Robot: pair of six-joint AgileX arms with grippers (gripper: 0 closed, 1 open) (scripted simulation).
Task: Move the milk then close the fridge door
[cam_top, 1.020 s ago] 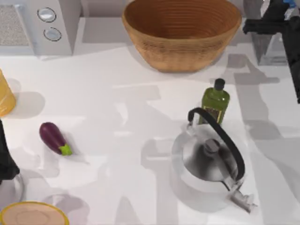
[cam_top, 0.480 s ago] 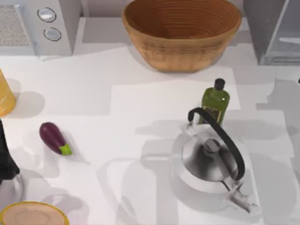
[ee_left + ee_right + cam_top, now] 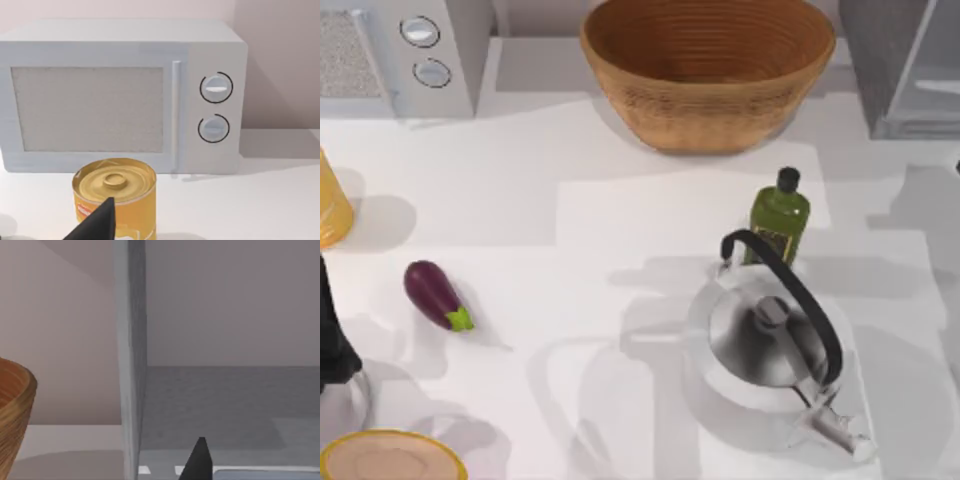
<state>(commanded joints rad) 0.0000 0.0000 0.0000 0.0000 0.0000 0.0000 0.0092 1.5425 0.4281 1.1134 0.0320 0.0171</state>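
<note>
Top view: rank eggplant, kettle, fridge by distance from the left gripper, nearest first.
Measured from the left gripper at the table's left edge:
1. Eggplant, just to its right, on the left side.
2. Kettle, right of centre.
3. Fridge, top right corner.

fridge (image 3: 905, 70) cropped, yellow can (image 3: 332, 200) cropped

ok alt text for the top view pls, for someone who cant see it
A white table from above: a steel kettle at front right with a green oil bottle just behind it, and a wicker basket at the back. A microwave sits back left, an eggplant front left, and the fridge back right.
</note>
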